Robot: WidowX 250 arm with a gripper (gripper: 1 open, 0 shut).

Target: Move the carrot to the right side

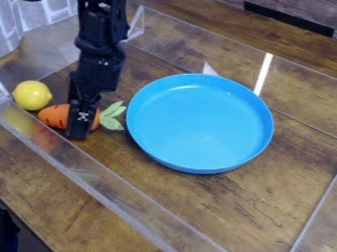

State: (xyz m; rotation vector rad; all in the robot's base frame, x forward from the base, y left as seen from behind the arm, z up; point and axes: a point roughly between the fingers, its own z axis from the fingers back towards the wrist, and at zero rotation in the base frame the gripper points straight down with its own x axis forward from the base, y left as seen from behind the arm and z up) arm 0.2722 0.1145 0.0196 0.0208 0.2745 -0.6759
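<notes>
Your black robot gripper [82, 124] is down at the wooden table [250, 212] with its jaws spread wide, set over the middle of the small orange toy carrot [55, 116], which it partly hides. Nothing is held yet, as far as you can see. That carrot lies just left of the round blue plastic plate [200, 122], its green leafy top pointing toward the plate's rim, and the round yellow toy lemon [32, 94] sits farther left of the plate, just beyond the carrot.

You look to be at the grasp step, with the carry not begun. Next, close the jaws squarely on the carrot's body, lift it clear, and take it across the plate to the bare wood on the plate's right side.
</notes>
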